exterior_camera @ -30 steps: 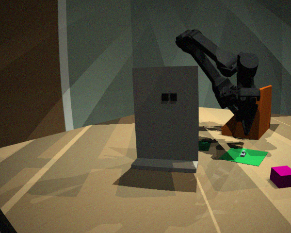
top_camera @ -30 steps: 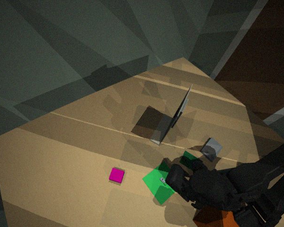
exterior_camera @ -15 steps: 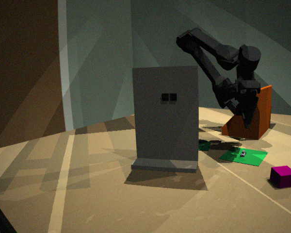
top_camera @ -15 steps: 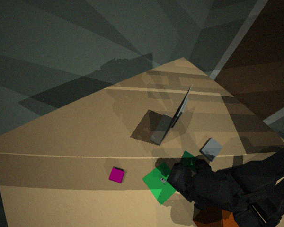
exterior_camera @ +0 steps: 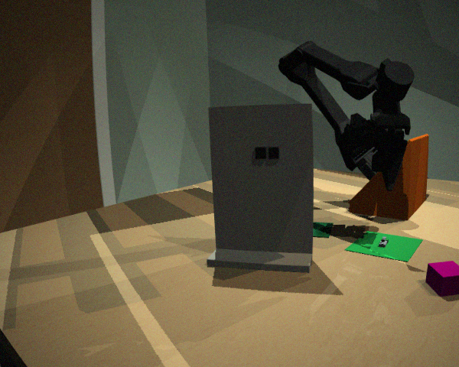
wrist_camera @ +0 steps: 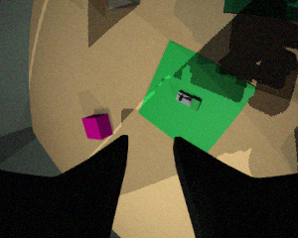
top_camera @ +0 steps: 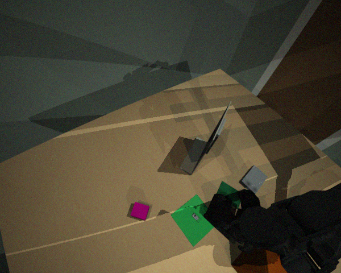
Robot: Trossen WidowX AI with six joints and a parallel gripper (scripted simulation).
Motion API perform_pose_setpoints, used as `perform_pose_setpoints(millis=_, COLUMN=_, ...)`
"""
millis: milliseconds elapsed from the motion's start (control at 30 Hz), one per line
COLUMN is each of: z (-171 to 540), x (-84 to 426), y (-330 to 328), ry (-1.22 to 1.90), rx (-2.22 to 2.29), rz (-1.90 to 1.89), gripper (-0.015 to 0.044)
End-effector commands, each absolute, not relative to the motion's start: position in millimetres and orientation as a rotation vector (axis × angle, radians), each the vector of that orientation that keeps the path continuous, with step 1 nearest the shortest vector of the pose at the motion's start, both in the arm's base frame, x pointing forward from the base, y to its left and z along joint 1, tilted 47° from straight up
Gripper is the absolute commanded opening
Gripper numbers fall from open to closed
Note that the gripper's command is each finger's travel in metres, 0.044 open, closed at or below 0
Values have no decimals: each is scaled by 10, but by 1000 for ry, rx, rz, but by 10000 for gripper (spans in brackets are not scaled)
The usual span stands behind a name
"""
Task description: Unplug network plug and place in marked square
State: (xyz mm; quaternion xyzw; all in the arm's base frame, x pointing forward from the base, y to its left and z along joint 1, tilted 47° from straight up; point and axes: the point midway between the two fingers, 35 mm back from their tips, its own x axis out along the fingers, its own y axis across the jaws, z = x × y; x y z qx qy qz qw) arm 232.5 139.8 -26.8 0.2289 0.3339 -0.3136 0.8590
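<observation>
Claw (wrist_camera: pixel 149 149) hangs above the table (top_camera: pixel 77 164), part-open, gripping nothing, touching nothing. Below it the network plug (wrist_camera: pixel 188 98) lies alone inside the green marked square (wrist_camera: pixel 209 126), clear of all four edges. Magenta cube (wrist_camera: pixel 96 126) well to one side. Farther off, a smaller green patch (exterior_camera: pixel 321 229), then the upright panel (exterior_camera: pixel 261 177), both sockets (exterior_camera: pixel 266 152) dark.

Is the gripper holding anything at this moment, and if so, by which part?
Nothing is held. The gripper hangs above the table with an open gap between its fingers, and the plug lies by itself on the green square.
</observation>
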Motion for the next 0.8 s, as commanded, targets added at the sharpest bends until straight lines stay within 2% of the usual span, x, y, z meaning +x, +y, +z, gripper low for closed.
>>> perform_pose_setpoints(millis=0, z=-194, x=2321, y=1450, ry=692, rx=487, rz=-654, gripper=156)
perform_pose_setpoints(millis=767, z=130, x=2302, y=1847, ry=700, rx=485, rz=-657, gripper=156)
